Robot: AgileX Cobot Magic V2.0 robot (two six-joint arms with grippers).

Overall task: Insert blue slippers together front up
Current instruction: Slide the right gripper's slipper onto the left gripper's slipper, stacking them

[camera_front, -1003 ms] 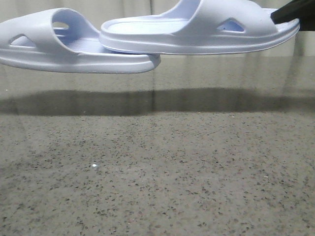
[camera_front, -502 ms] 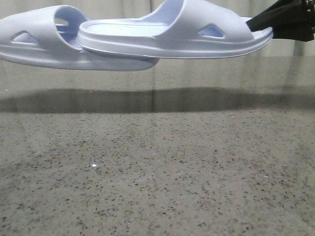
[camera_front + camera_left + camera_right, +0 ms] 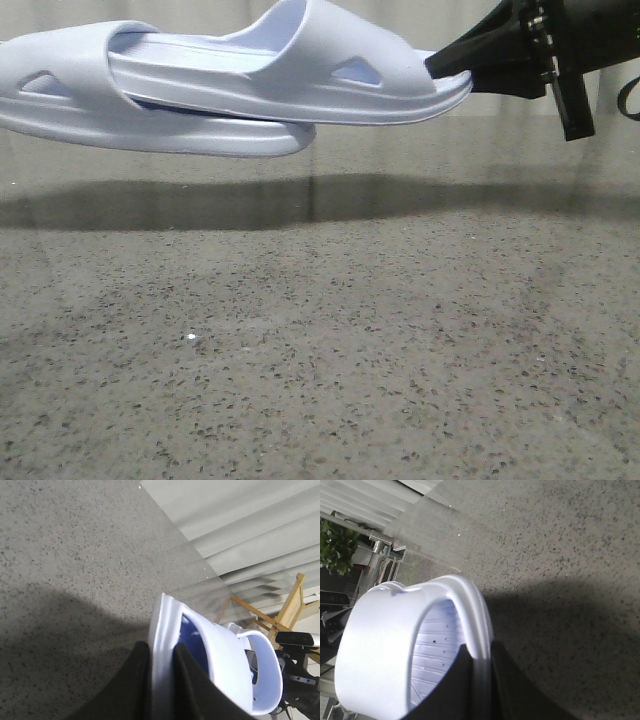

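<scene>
Both pale blue slippers hang in the air above the speckled table [image 3: 320, 340]. The left slipper [image 3: 70, 85] lies level at the upper left. The right slipper [image 3: 330, 70] has its end pushed under the left slipper's strap and rests on its footbed. My right gripper [image 3: 440, 70] is shut on the right slipper's sole edge [image 3: 480, 645]. My left gripper [image 3: 162, 672] is shut on the left slipper's sole edge [image 3: 162, 630]; it is out of the front view.
A pleated curtain [image 3: 240, 525] and a wooden frame [image 3: 290, 600] stand beyond the table's far edge. A green plant [image 3: 337, 547] and a metal stand [image 3: 385, 555] show in the right wrist view.
My right gripper has moved left with its slipper, sliding that slipper's end under the left slipper's strap. The left slipper has stayed nearly still.
</scene>
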